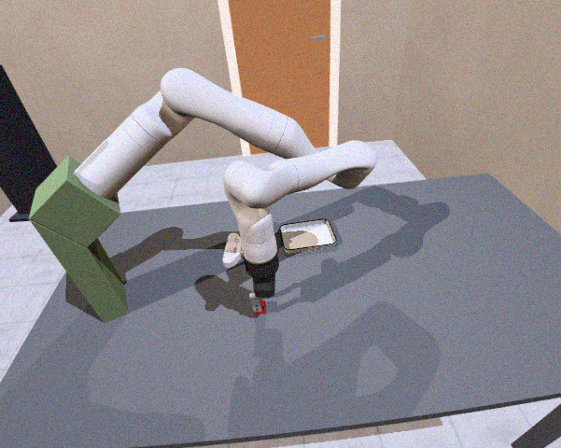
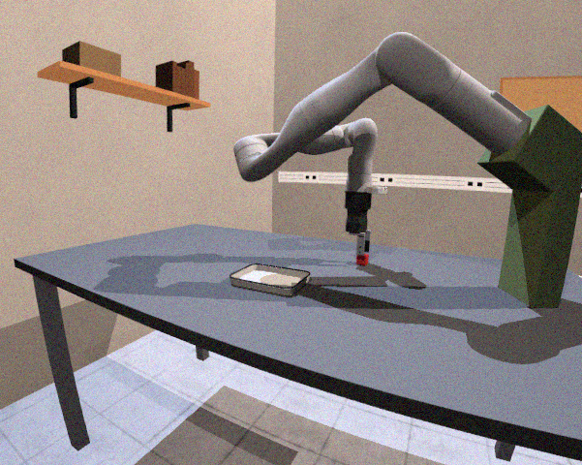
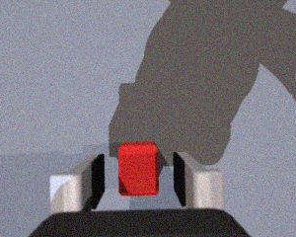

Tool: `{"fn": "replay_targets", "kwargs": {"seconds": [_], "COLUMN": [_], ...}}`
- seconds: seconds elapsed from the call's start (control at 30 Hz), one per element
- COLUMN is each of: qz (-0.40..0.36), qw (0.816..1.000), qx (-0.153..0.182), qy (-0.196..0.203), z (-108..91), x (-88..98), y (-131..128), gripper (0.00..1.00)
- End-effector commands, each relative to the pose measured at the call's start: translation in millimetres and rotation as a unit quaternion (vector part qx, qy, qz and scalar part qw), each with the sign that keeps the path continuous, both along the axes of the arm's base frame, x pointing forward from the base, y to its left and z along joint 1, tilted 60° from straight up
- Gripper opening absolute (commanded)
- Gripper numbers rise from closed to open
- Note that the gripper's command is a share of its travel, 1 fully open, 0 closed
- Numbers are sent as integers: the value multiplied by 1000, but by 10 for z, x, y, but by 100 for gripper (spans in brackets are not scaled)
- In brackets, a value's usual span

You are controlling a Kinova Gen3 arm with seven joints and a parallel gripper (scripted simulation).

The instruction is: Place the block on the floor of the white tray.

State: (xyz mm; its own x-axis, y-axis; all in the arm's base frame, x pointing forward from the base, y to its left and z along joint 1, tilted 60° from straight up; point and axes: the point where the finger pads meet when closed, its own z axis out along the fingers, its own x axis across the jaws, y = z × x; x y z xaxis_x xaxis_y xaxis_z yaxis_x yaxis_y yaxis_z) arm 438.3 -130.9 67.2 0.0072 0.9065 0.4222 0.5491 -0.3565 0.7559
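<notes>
The small red block (image 1: 263,307) lies on the grey table, also seen in the exterior view (image 2: 362,259). In the wrist view the red block (image 3: 138,169) sits between my two fingers with a gap on each side. My gripper (image 3: 139,171) (image 1: 258,304) (image 2: 362,248) is open and points straight down around the block, fingertips close to the table. The white tray (image 1: 307,234) with its dark rim stands beyond the gripper, a short way off; it also shows in the exterior view (image 2: 269,278). Its floor holds nothing.
The green robot base (image 1: 77,236) stands at the table's left side. The arm's shadows fall across the table. A wall shelf (image 2: 120,84) with two brown boxes hangs far off.
</notes>
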Motion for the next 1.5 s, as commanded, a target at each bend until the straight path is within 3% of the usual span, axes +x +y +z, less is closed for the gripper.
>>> {"fn": "replay_targets", "kwargs": {"seconds": [0.0,0.53,1.03,1.07,1.47], "qz": [-1,-1,-1,-1,-1], "qw": [1000,1000,1000,1000,1000], "qx": [0,0,0,0,0], "qy": [0,0,0,0,0], "z": [-8,-141,-146,-146,-146], "x": [19,240,250,250,250], "y": [0,59,62,62,62], "gripper": [84,84,84,0,0]}}
